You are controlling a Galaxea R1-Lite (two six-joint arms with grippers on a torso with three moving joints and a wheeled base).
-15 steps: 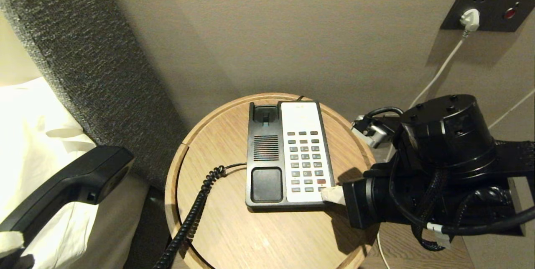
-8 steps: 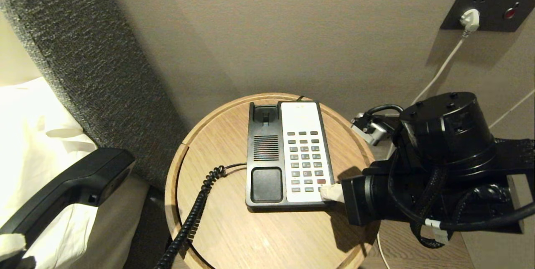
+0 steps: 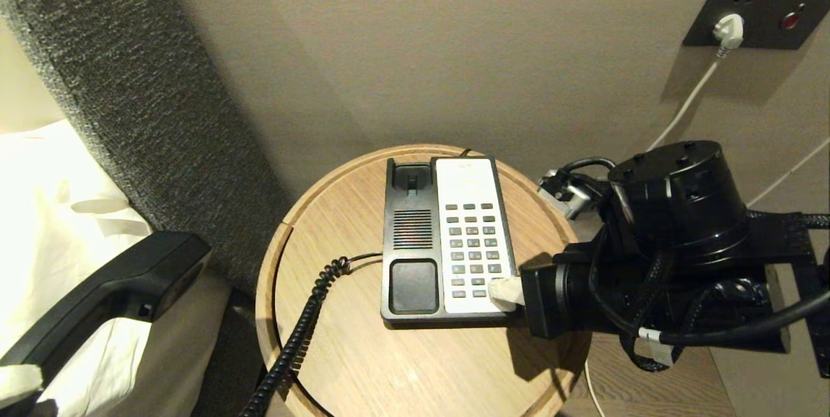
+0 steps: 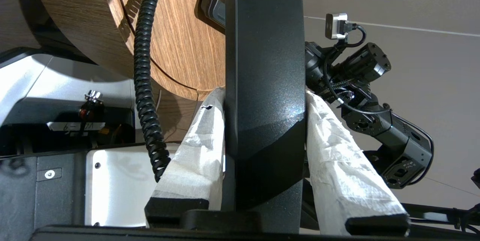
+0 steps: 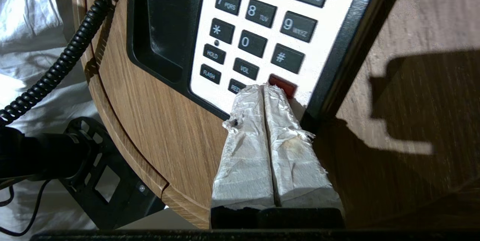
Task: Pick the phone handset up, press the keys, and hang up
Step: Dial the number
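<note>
A round wooden side table stands by a beige wall, next to a bed with white sheets and a grey padded headboard.

The right arm is big and black. It reaches in at a downward slant from the table's right edge. The right gripper has its two taped fingers pressed flat together with nothing between them. Their tips rest on the keypad, at the near right corner of the phone base, by the red key.

The phone base sits in the middle of the table, toward the back edge. Its black cradle is on the left and its white keypad on the right.

The phone handset is off the table, out past its left edge, over the bed. It tilts up. The left gripper holds it, with one taped finger on each side of the black bar.

A black coiled cord runs from the base over the table's front left edge.

A white plug sits in a dark wall socket.
</note>
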